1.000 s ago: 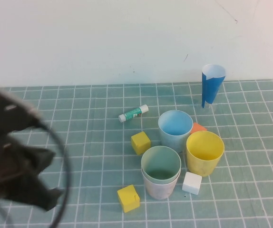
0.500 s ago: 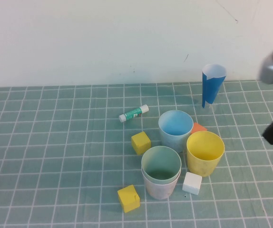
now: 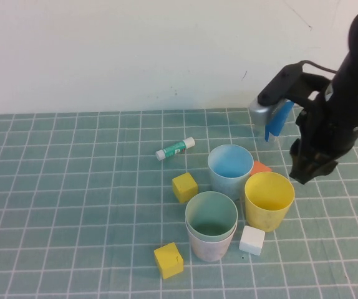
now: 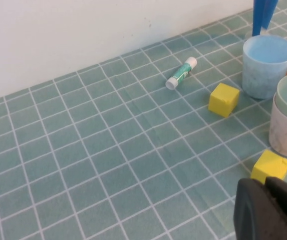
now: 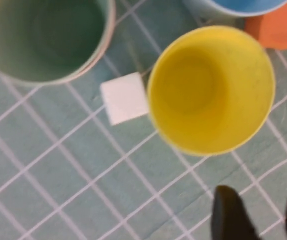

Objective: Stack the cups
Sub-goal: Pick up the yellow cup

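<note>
In the high view, the right gripper (image 3: 310,167) is seen hanging just beside and above the yellow matte plastic tumbler (image 3: 268,200), on the side away from the pale green plastic tumbler (image 3: 211,217), which is already nested in the pink plastic tumbler (image 3: 209,245); the light blue plastic tumbler (image 3: 230,170) stands just beyond. A clipped rim could tip the yellow tumbler against the small white cube (image 3: 251,240) touching its base, or push it into the green-and-pink stack. The narrow blue-and-white paper cone (image 3: 279,116), partly hidden behind the arm, could be knocked by the arm's links. Half a second earlier only the arm's edge was visible at the frame's right; it has since swung in over the cups, while no cup has been shifted. In the left wrist view, the left gripper (image 4: 268,210) is seen closed and empty, well away from the cups, with a yellow cube (image 4: 270,165) just ahead of it. In the right wrist view, the right gripper's fingers (image 5: 232,216) are seen parted, holding nothing, just outside the yellow tumbler's rim; too narrow a gap could be set down on the rim.
</note>
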`<move>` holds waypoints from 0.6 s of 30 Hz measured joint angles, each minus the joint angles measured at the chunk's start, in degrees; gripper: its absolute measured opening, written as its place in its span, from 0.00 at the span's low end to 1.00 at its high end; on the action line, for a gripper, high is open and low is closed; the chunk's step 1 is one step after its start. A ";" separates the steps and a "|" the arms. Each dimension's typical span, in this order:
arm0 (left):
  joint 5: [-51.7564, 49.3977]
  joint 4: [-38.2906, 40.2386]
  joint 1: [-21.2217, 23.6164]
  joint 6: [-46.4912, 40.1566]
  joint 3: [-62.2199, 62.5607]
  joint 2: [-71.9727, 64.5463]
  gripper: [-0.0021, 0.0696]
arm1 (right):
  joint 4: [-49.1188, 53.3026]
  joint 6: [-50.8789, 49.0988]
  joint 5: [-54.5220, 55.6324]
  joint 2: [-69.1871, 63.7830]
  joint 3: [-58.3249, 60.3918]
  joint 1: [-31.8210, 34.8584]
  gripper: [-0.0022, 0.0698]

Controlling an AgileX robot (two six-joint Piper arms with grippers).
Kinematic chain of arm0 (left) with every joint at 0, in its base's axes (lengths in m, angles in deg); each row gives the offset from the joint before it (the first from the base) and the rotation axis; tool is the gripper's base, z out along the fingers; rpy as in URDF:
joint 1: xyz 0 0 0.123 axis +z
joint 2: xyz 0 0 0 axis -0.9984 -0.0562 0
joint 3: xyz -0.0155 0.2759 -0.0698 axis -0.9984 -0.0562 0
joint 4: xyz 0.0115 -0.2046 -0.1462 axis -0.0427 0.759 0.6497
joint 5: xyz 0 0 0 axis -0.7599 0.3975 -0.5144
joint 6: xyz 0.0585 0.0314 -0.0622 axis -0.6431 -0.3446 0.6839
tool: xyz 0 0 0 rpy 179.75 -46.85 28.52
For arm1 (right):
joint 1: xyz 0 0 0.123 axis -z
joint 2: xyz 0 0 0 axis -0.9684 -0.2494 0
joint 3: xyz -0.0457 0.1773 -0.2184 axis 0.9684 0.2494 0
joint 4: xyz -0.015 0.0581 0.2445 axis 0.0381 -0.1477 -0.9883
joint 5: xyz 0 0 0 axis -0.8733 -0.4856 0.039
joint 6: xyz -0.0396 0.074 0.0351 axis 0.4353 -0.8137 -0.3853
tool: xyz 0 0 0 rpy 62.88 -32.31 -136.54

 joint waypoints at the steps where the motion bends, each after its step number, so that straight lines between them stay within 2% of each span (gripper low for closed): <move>1: -0.11 -0.08 0.00 -0.17 0.00 0.00 0.03 | 0.31 -0.49 0.95 -0.90 -0.10 0.00 0.41; 4: -0.68 -0.23 0.00 -1.12 0.00 0.00 0.03 | 1.44 -2.49 4.46 -3.42 -0.36 0.00 0.63; 8: -1.02 -0.54 0.00 -1.77 0.00 0.00 0.03 | 3.21 -6.50 8.08 -7.04 -0.46 0.00 0.71; 14: -1.37 -1.55 0.00 -1.87 0.00 0.00 0.03 | 5.11 -10.15 9.37 -13.23 -2.72 0.00 0.71; 16: -1.37 -1.79 0.00 -1.91 0.00 0.00 0.03 | 5.11 -10.51 9.37 -15.06 -3.36 0.00 0.65; 18: -1.47 -1.84 0.00 -1.91 0.00 0.00 0.03 | 4.89 -10.66 9.14 -16.90 -3.89 0.00 0.55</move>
